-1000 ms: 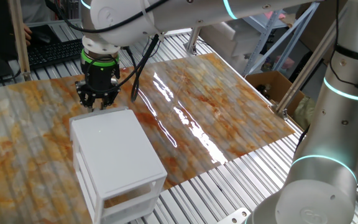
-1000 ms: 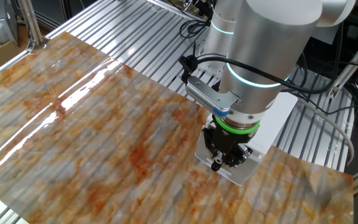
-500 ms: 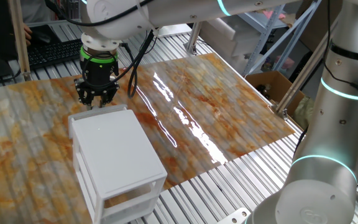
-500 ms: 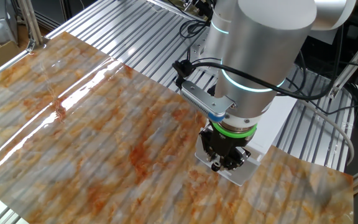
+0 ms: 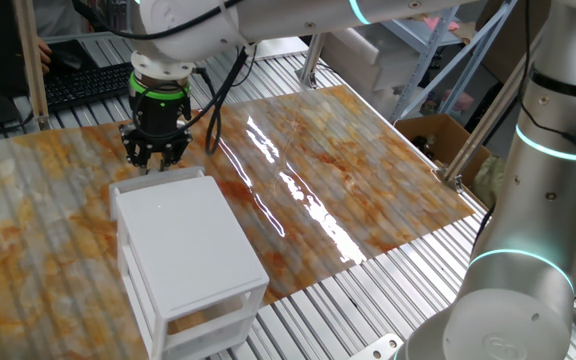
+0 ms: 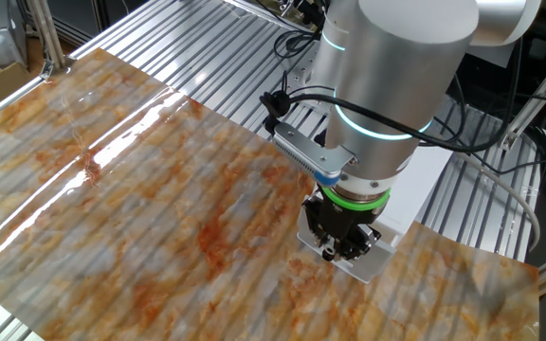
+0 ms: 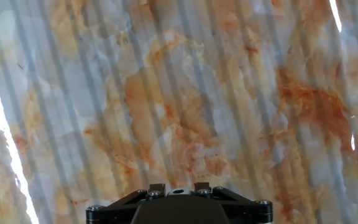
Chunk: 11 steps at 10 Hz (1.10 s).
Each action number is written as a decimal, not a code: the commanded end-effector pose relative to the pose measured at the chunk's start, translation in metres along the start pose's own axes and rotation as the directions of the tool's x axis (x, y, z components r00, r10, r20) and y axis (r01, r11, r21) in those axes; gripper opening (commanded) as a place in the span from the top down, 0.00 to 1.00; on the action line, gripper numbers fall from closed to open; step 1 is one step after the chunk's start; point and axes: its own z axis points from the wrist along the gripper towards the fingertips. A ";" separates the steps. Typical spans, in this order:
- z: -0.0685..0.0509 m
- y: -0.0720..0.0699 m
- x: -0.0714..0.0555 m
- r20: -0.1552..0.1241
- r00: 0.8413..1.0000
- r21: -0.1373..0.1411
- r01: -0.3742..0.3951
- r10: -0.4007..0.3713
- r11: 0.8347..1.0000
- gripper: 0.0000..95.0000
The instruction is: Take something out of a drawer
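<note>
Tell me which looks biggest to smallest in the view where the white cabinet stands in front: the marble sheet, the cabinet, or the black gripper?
1. Marble-patterned sheet
2. White cabinet
3. Gripper

The cabinet stands nearer the camera, which swells it somewhat.

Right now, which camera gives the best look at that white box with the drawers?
One fixed view: the white cabinet shows whole there, top and open front, just below the gripper. In the other fixed view the arm hides most of it; only white edges peek out. The hand view shows only the patterned mat.
</note>
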 end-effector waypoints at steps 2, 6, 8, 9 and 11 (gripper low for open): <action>0.000 0.001 -0.003 0.002 1.000 -0.001 -0.001 0.001 1.000 1.00; 0.000 0.003 -0.008 -0.004 1.000 0.000 0.000 0.000 1.000 1.00; 0.001 0.004 -0.011 -0.003 1.000 0.001 0.000 0.000 1.000 1.00; 0.000 0.004 -0.012 -0.005 1.000 0.001 0.001 -0.001 1.000 1.00; 0.000 0.006 -0.015 -0.006 1.000 0.001 -0.001 0.001 1.000 1.00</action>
